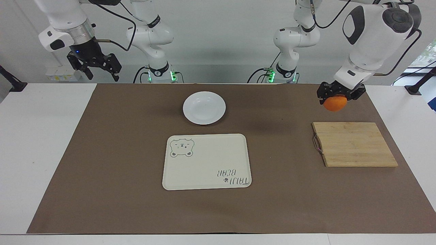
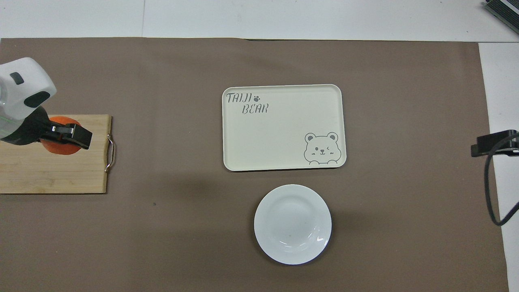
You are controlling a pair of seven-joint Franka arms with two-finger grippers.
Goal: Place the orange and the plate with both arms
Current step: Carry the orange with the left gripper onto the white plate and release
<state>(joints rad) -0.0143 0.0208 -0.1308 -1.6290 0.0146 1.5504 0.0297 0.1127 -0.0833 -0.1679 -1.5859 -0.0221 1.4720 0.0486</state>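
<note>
The orange (image 1: 335, 103) is held clamped in the left gripper (image 1: 336, 97), raised over the cutting board (image 1: 354, 144). The plate (image 1: 204, 107) lies untouched nearer the robots than the tray (image 1: 206, 161), and the right gripper (image 1: 95, 66) waits open above the table's edge. Both placements are judged outstanding.

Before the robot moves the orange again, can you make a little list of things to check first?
1. Orange gripped: ok. The left gripper is shut on it.
2. Orange lifted off the wooden board: ok. It hangs in the air over the board.
3. Plate free for the fruit: ok. Nothing lies in it.
4. Way from the board to the plate: ok. Only the brown mat lies between them.
5. Right gripper out of the way: ok. It waits open, up in the air at its own end of the table.
6. Bear tray free: ok. Nothing lies on it.
</note>
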